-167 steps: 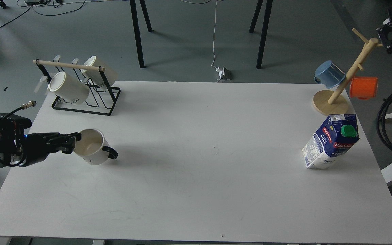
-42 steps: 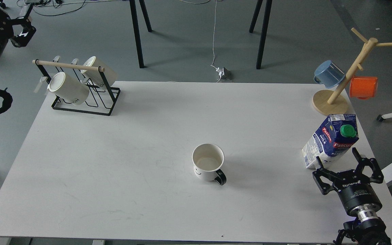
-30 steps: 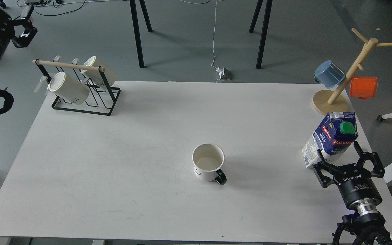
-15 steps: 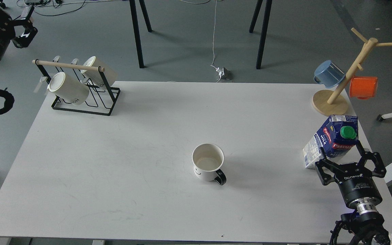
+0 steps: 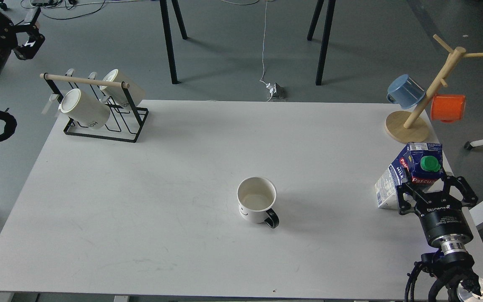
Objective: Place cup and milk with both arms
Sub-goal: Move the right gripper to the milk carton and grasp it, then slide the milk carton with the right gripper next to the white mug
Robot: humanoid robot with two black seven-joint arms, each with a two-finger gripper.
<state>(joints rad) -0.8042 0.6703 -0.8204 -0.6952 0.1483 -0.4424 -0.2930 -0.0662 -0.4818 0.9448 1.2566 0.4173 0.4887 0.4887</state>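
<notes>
milk [image 5: 409,174] upright, top leaning right; right gripper [image 5: 428,186] clamped around it. cup [image 5: 256,203] mid-table, handle near-right. left gripper [image 5: 29,35] far left, spread.

Right gripper [image 5: 429,181], earlier open and short of the milk [image 5: 409,172], now has its fingers closed in around the carton. Milk sits turned slightly, shifted a touch right. Left gripper [image 5: 29,35], earlier at the cup [image 5: 256,204], now raised far left.
</notes>
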